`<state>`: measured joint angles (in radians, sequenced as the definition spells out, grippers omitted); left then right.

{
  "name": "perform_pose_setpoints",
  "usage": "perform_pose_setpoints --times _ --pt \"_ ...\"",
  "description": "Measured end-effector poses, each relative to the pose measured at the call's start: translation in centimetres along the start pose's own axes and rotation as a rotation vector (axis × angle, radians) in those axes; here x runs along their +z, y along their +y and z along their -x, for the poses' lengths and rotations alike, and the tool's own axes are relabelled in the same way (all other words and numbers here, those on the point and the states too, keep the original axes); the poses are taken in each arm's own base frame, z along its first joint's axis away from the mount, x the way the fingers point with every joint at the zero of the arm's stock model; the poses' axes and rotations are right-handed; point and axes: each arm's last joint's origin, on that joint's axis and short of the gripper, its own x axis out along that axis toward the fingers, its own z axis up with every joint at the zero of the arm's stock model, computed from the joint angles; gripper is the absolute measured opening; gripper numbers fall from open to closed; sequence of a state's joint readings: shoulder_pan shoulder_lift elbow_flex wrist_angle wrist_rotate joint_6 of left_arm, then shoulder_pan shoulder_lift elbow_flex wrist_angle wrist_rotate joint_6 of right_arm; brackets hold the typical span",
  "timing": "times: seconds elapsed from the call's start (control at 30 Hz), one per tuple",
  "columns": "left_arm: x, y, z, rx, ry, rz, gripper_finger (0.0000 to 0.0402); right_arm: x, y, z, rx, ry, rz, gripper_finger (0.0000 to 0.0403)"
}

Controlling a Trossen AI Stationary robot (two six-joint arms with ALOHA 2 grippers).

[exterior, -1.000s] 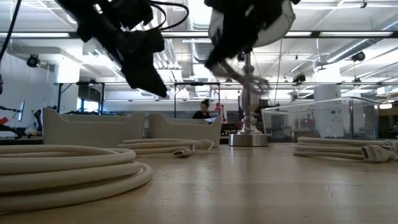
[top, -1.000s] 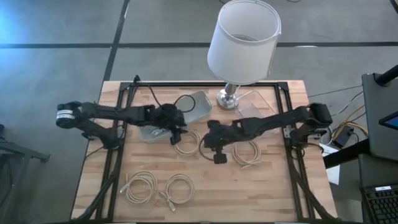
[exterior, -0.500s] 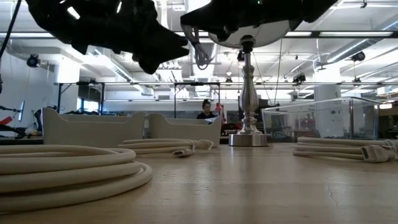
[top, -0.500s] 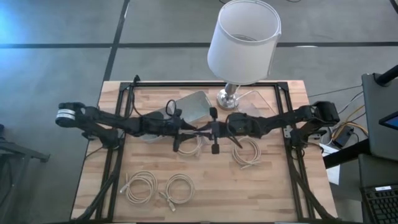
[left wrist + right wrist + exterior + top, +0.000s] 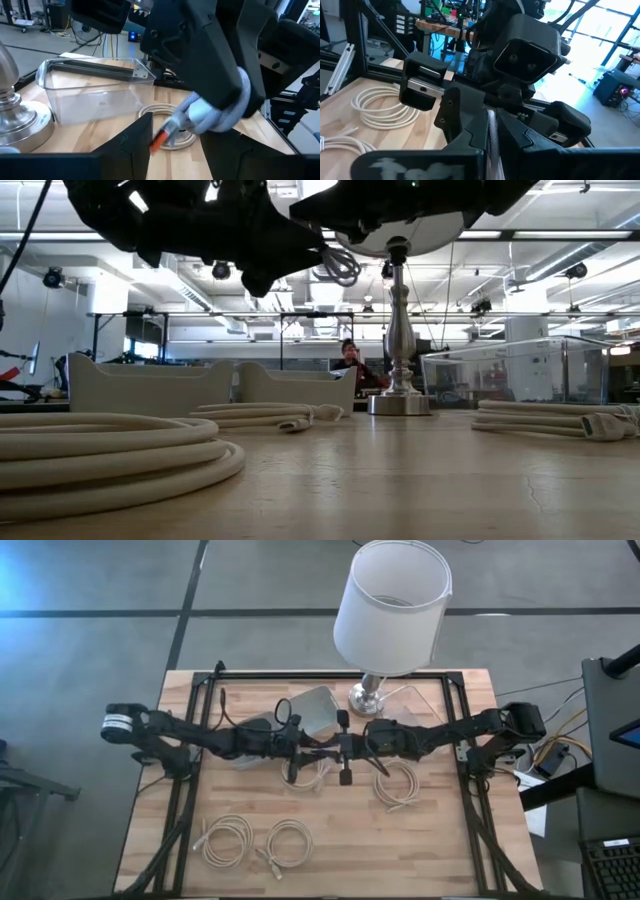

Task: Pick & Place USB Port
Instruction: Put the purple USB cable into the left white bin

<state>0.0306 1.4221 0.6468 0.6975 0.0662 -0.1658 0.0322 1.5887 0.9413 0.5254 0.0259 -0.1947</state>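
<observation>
My right gripper is shut on a small bundled white USB cable, held in the air over the middle of the table. The cable's plug, with an orange tip, sticks out toward my left gripper. My left gripper is open; its two fingers stand on either side of the plug, and I see no touch. In the high view the two grippers face each other, level. The cable loop also shows in the low view. My right gripper pinches the looped strands of the cable bundle between its two fingers, coming level from the table's right side. The bundle is lifted clear of the table, and its plug end points toward the table's left, away from the fingers.
Several coiled white cables lie on the table: one under the grippers, one to the right, two near the front. A grey tray, a clear bin and a lamp stand at the back.
My right gripper has risen with the cable, turned level and gone a little toward the far edge. My left gripper has gone toward the table's right, risen level with the right gripper, and closed in until its fingers stand around the plug.
</observation>
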Motion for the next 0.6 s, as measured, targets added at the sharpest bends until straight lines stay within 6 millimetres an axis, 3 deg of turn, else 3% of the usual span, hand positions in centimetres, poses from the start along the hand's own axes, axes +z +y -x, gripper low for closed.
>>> perform_pose_setpoints --times 0.17,0.43,0.6 --pt "0.11 -0.06 -0.3 -0.003 -0.001 -0.012 0.0151 -0.03 0.01 0.01 0.0 0.0 0.0 0.0018" --pt "-0.02 -0.03 -0.34 0.0 0.007 -0.026 0.0052 0.03 0.0 0.0 -0.004 -0.006 0.037 0.0031" --pt "-0.22 0.0 -0.27 0.001 0.013 -0.026 0.005 -0.02 -0.05 0.0 -0.005 -0.001 0.045 0.0071"
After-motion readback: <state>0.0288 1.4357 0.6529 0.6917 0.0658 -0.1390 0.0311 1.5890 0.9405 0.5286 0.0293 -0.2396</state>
